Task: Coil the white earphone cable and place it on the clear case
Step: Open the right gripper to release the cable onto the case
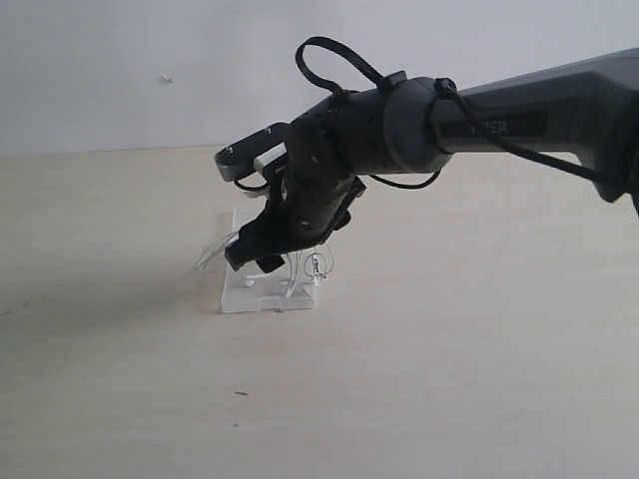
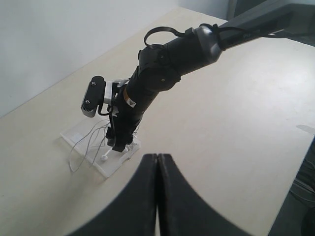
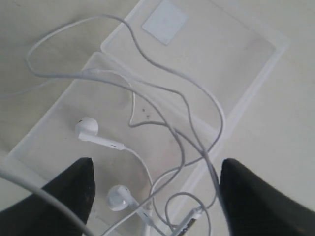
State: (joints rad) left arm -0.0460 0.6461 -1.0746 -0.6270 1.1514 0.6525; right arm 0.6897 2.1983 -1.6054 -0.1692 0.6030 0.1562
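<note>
The pale wooden tabletop (image 1: 479, 379) carries a clear case (image 1: 235, 302) lying open and flat toward its far edge, with a white square sticker (image 3: 164, 21) on one half. The white earphone cable (image 3: 162, 78) sprawls loosely over the case, both earbuds (image 3: 87, 129) on the plastic. One loop spills past the rim onto the bare top. A small dark speck (image 1: 240, 393) lies nearer the front.

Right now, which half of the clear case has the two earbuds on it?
The plain half, the one without the white square sticker: both earbuds lie there.
</note>
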